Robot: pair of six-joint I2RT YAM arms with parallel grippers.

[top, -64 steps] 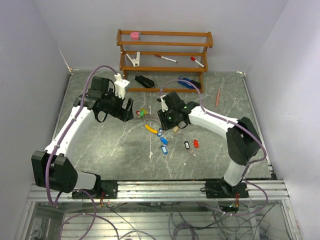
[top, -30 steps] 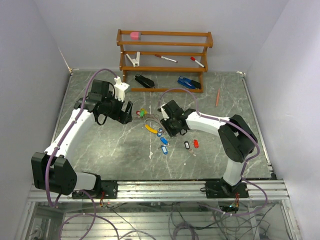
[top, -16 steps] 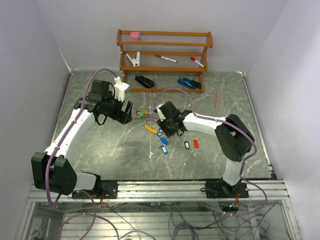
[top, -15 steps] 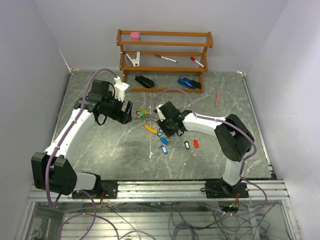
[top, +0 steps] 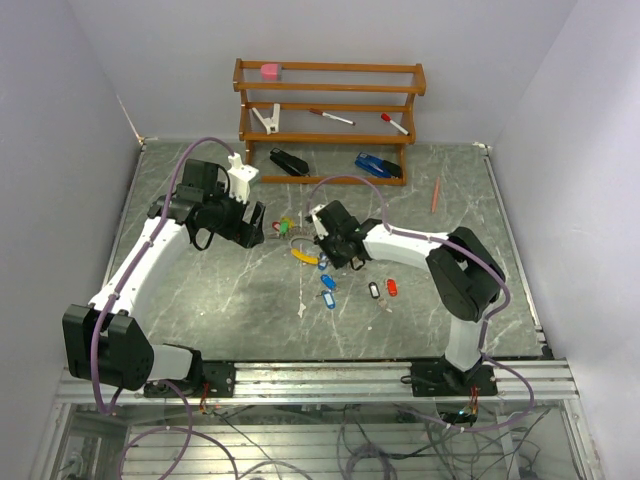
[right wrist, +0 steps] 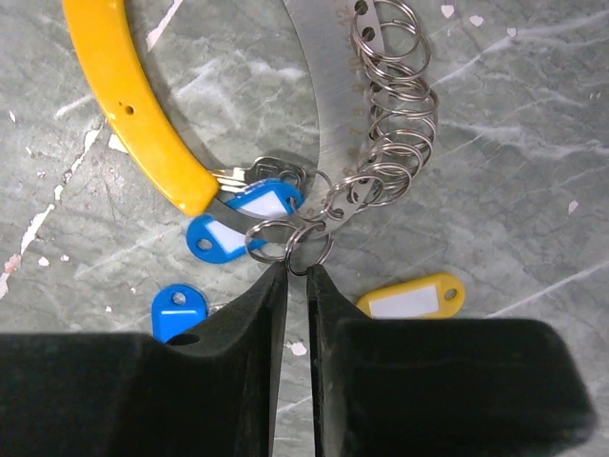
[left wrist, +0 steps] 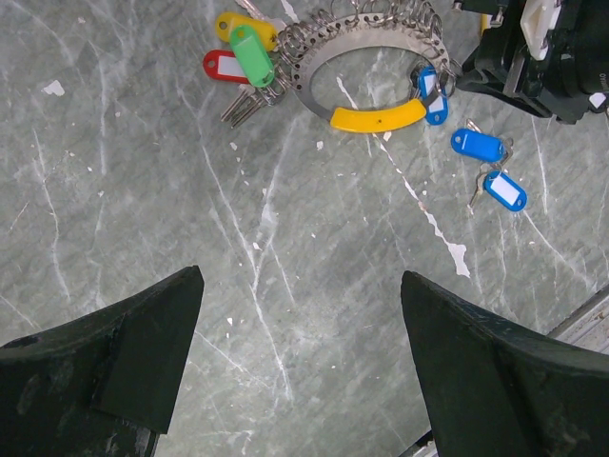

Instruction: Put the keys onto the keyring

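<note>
The keyring (right wrist: 314, 105) is a metal band loop with a yellow section (right wrist: 133, 105) and a row of small split rings (right wrist: 395, 114). It lies mid-table (top: 300, 242) and shows at the top of the left wrist view (left wrist: 366, 71). My right gripper (right wrist: 297, 270) points down at its end, jaws nearly together, with the lower arc of the last split ring (right wrist: 309, 250) between the tips. One blue-tagged key (right wrist: 243, 214) hangs on the band. A yellow-tagged key (right wrist: 411, 297) and a blue one (right wrist: 179, 309) lie loose beside the fingers. My left gripper (left wrist: 300, 276) hovers open over bare table.
Green, red and yellow tags (left wrist: 249, 55) cluster at the loop's far-left side. Two blue keys (left wrist: 490, 167), a black one (top: 374, 290) and a red one (top: 391, 287) lie loose. At the back stand a wooden rack (top: 330, 110), a black stapler (top: 290, 162), a blue stapler (top: 378, 166) and a pencil (top: 436, 195).
My right gripper has come down onto the end of the keyring, and its jaws have narrowed. The left arm has not moved.
</note>
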